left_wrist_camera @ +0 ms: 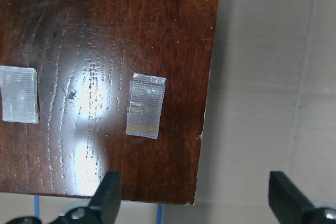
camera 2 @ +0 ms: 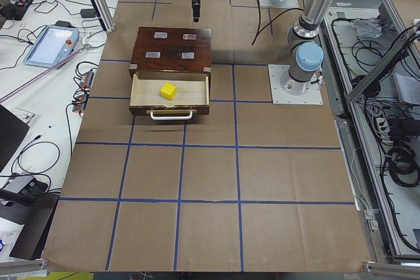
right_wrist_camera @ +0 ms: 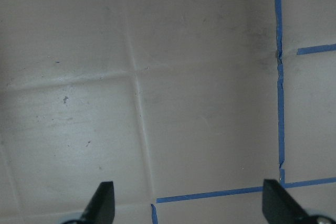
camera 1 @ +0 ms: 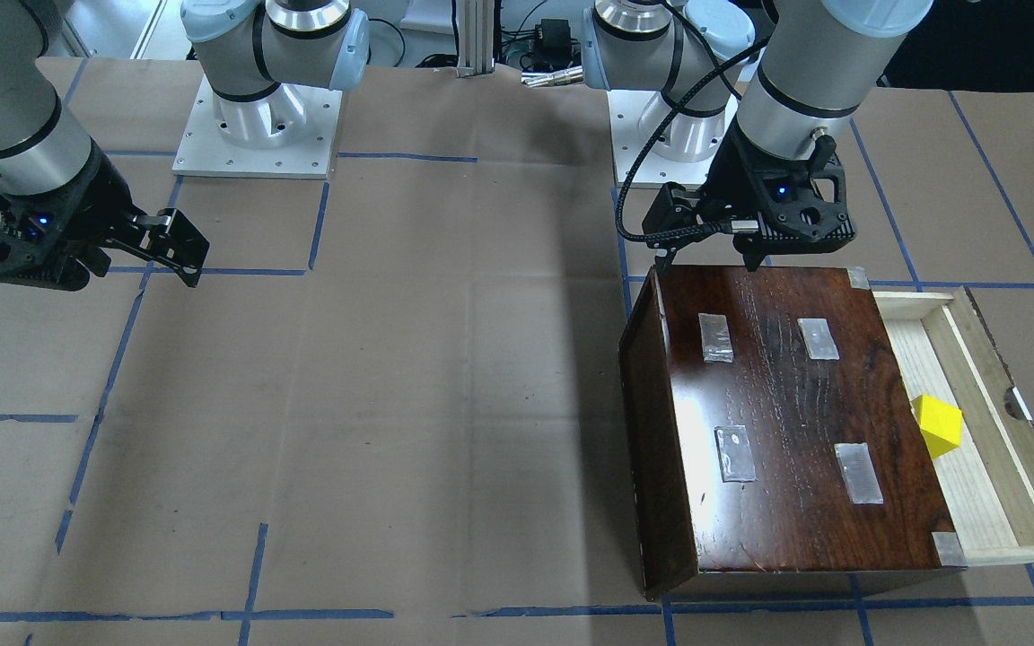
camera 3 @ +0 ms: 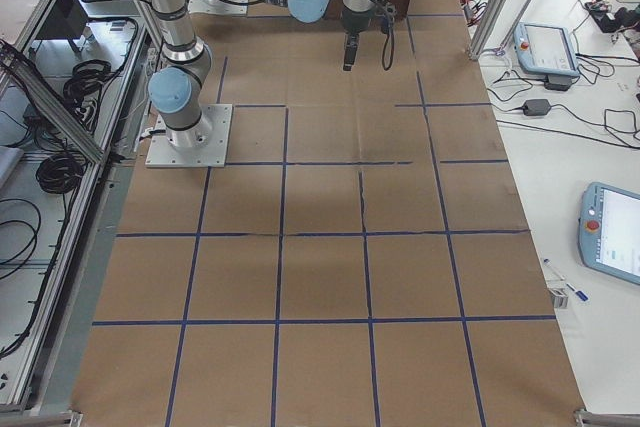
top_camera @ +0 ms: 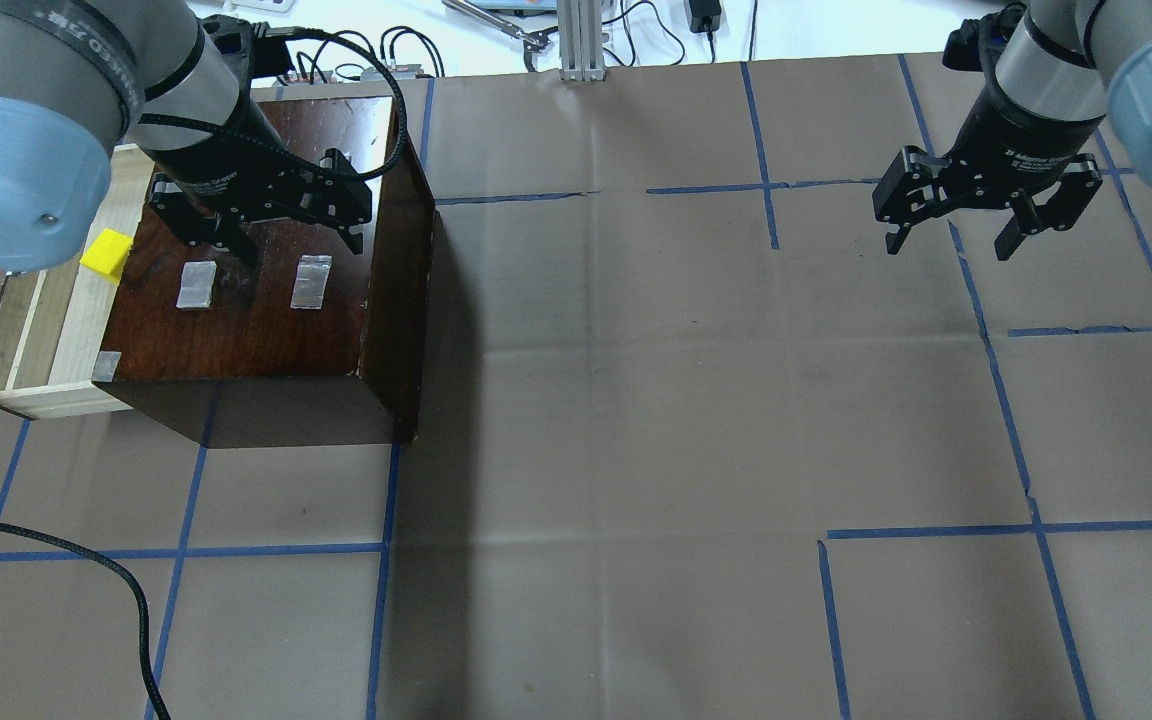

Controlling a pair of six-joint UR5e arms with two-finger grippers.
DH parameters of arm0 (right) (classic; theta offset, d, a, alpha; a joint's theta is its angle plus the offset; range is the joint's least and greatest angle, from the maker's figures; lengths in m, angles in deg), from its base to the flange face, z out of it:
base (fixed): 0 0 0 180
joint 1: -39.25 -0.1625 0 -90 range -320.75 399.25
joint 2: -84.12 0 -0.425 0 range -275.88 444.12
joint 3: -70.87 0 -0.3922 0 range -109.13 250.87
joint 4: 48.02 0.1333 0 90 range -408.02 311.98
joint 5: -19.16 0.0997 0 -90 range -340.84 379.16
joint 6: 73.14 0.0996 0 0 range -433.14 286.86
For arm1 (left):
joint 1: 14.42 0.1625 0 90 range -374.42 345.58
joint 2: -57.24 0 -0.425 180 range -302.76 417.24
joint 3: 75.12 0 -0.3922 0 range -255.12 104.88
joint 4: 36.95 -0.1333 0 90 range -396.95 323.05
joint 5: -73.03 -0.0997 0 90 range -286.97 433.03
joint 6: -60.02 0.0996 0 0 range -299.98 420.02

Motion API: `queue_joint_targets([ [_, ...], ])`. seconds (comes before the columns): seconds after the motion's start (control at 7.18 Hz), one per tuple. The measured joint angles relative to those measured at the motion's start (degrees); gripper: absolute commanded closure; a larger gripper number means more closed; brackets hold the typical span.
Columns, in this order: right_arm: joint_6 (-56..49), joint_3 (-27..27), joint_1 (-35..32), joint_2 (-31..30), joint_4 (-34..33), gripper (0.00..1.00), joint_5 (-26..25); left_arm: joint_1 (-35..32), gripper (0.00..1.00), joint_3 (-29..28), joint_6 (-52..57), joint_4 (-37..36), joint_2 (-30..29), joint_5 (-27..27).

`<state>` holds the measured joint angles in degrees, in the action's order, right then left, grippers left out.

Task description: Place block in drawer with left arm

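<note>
The yellow block [camera 1: 937, 425] lies in the pulled-out pale wood drawer [camera 1: 988, 502], close to the front of the dark brown box [camera 1: 786, 422]. In the overhead view the block [top_camera: 106, 254] sits in the drawer [top_camera: 46, 330] left of the box [top_camera: 256, 310]. My left gripper [top_camera: 296, 240] is open and empty, hovering over the box top, apart from the block. The left wrist view shows its fingertips [left_wrist_camera: 110, 192] spread over the box's corner [left_wrist_camera: 105, 77]. My right gripper [top_camera: 949, 243] is open and empty above the bare table far to the right.
Several grey tape patches [camera 1: 716, 337] are stuck on the box top. Blue tape lines [top_camera: 596, 540] grid the brown paper table. The arm's black cable [top_camera: 86, 560] hangs in the air at the front left. The arm bases [camera 1: 257, 126] stand at the robot's edge.
</note>
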<state>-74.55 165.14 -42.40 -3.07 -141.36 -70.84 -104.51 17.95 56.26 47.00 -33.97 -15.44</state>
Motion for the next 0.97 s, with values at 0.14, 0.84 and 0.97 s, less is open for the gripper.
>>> queue_joint_targets([
  [0.14,0.0,0.0,0.0,0.0,0.0,0.0,0.0,-0.2,0.02,0.0,0.3,0.0,-0.1,-0.2],
  [0.84,0.0,0.0,0.0,0.0,0.0,0.0,0.0,-0.6,0.02,0.2,3.5,0.0,-0.2,-2.4],
  [0.97,0.0,0.0,0.0,0.0,0.0,0.0,0.0,-0.6,0.02,0.2,5.0,0.1,0.1,-2.3],
])
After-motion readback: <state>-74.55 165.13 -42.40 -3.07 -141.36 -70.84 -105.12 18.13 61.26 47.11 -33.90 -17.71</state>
